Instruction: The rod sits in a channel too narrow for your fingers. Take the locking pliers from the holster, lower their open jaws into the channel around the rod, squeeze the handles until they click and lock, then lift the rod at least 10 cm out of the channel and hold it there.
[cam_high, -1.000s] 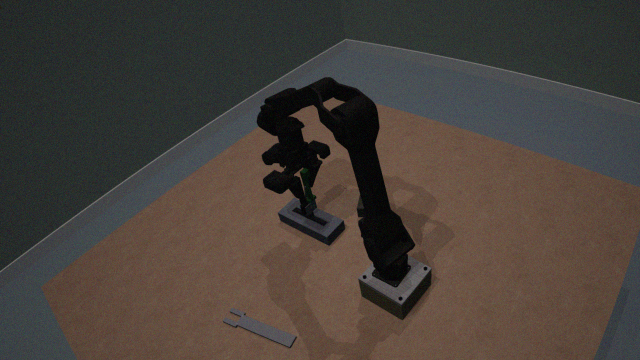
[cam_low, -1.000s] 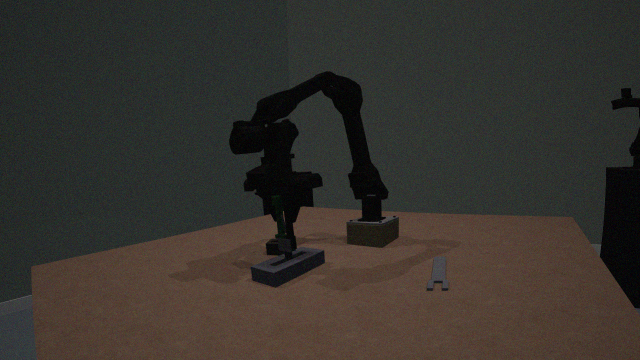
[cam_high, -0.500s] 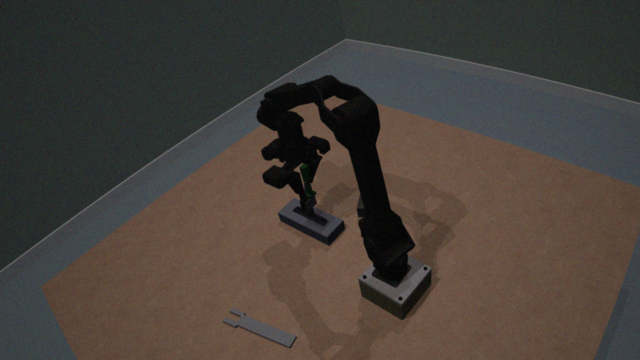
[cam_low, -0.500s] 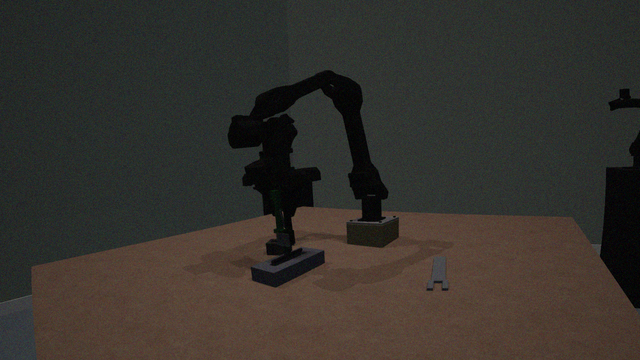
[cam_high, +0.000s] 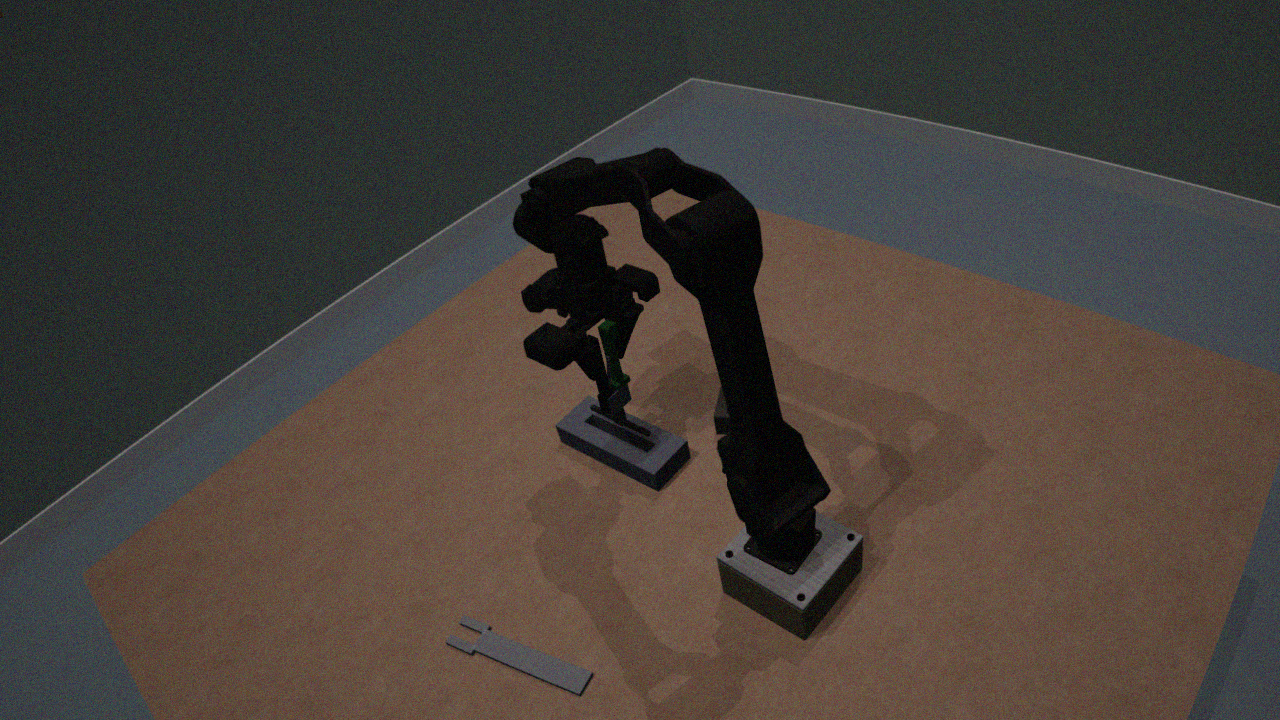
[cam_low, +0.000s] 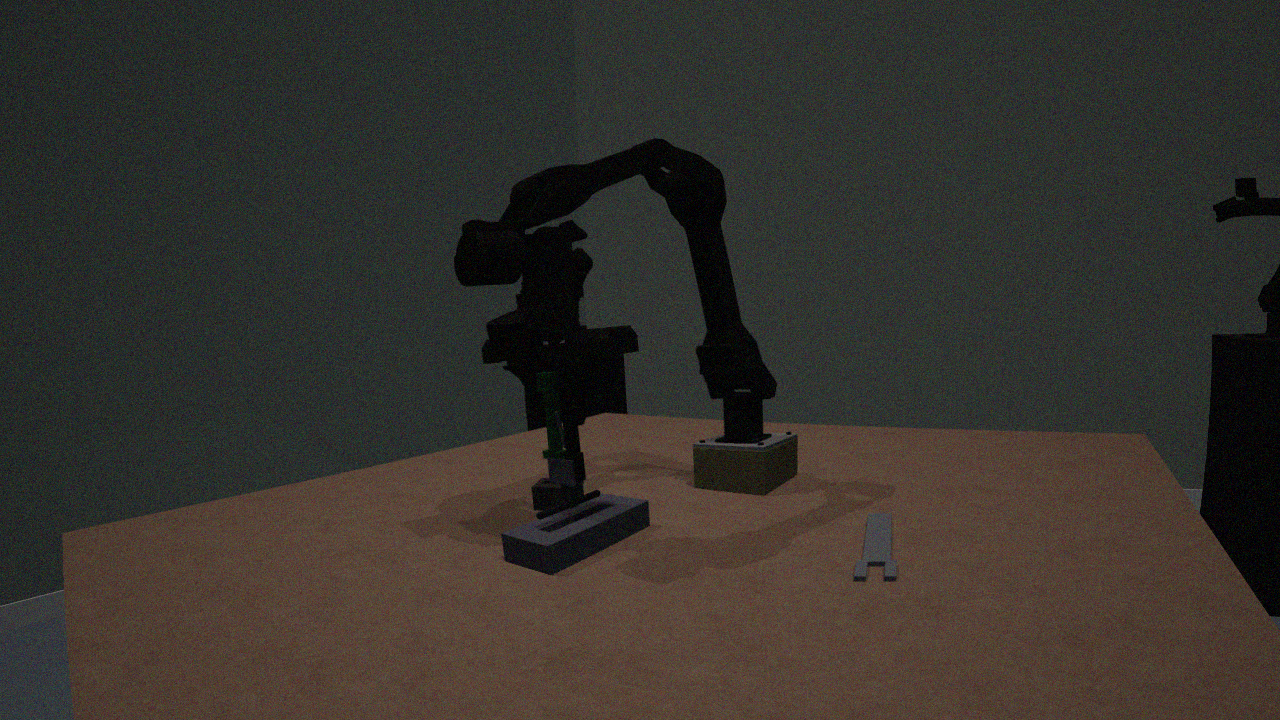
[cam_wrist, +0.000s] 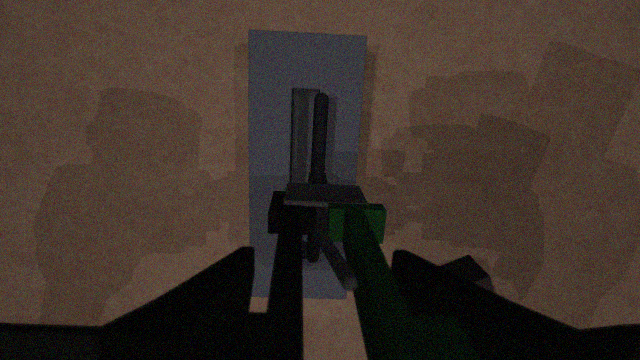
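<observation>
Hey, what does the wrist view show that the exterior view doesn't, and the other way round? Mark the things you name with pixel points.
Only wrist: a small grey bar (cam_wrist: 340, 265) slanting between the pliers' handles; I can't make it out in the exterior view.

Only exterior: the forked grey plate (cam_low: 878, 537), the arm's base block (cam_low: 729, 470), and a black stand (cam_low: 1248, 429) at the right edge.

Both: the channel block (cam_low: 528, 550) (cam_wrist: 270, 100), the dark rod (cam_low: 568, 505) (cam_wrist: 320, 130) and the pliers' green handle (cam_low: 553, 420) (cam_wrist: 367, 270).
</observation>
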